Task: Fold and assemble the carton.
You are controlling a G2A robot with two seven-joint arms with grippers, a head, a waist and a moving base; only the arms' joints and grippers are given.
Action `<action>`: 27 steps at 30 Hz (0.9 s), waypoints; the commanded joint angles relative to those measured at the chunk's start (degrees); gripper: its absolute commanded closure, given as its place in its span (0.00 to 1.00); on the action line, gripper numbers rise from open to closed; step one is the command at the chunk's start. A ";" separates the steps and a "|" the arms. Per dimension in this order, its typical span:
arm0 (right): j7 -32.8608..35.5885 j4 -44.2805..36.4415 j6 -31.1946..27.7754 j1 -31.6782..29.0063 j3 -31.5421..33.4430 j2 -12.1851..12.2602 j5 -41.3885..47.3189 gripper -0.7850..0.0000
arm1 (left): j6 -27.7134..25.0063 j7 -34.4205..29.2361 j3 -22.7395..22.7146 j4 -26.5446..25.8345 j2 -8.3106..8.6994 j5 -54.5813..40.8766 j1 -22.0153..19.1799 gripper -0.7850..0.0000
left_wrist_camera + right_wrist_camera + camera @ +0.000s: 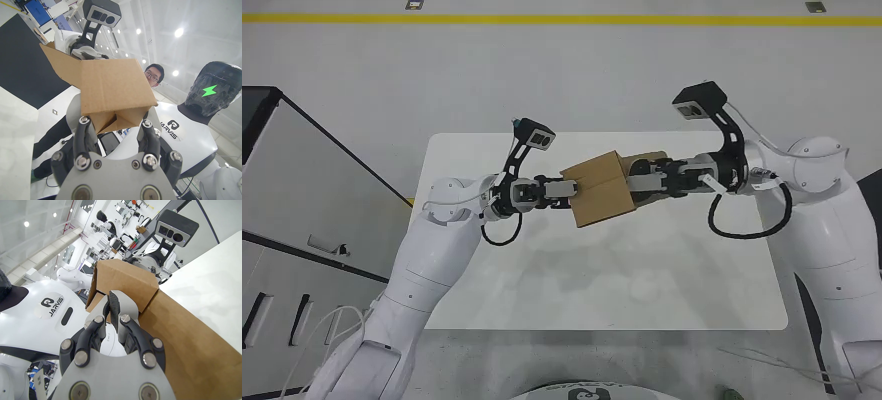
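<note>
While both arms are out over the white table [662, 290], we see the carton [600, 190] caught between the two grippers, one gripper at each end.

Left gripper [116, 122]: its fingers [84, 126] stand wide apart and straddle the near end of the carton, one finger against each side wall. We log it as grasping the carton. Straight ahead of those fingertips the carton's end is open. Inside we see two inner flaps folded inward and meeting at a slant, with shadow behind them; contents not readable. At the carton's far end from the left gripper sits the right gripper, with one loose flap [56, 60] sticking out beside it.

Right gripper [110, 298]: clenched, the two fingers nearly together, the ribbed black pad [114, 310] of one facing the other. Its tips sit at the mouth of the carton's other end, close to a folded corner, and a short inner flap hangs just beside them. Whether any cardboard is nipped between the pads we cannot tell. One long side panel of the carton runs back alongside the right gripper, between it and the table. The carton does not touch the table below the grippers.
</note>
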 commanded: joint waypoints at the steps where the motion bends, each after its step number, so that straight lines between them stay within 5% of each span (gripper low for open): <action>1: 0.07 -0.58 0.19 -0.52 -0.08 -0.01 0.35 1.00 | 0.13 0.00 0.11 0.03 -0.03 -0.20 0.05 1.00; 18: 0.00 -1.62 1.02 -6.97 15.53 2.03 6.07 1.00 | -0.36 -0.29 0.38 -0.43 -0.13 -1.16 0.35 1.00; 19: -0.09 -1.31 0.98 -7.96 16.77 2.16 6.56 0.93 | -0.39 -0.34 0.32 -0.50 -0.13 -1.22 0.39 1.00; 20: -0.67 -0.81 0.87 -9.07 17.94 2.22 8.01 0.65 | -0.48 -0.43 0.28 -0.62 -0.13 -1.37 0.44 1.00; 22: -1.19 -0.01 0.38 -11.10 19.71 2.27 10.37 0.40 | -0.47 -0.45 0.23 -0.80 -0.14 -1.92 0.62 1.00; 23: -1.33 -0.28 0.36 -11.66 20.35 2.32 10.60 0.00 | -0.48 -0.54 0.22 -0.88 -0.14 -2.06 0.67 1.00; 27: -2.48 -0.46 0.24 -11.93 20.96 2.32 10.64 0.00 | -0.50 -0.59 0.20 -1.32 -0.16 -2.51 0.93 1.00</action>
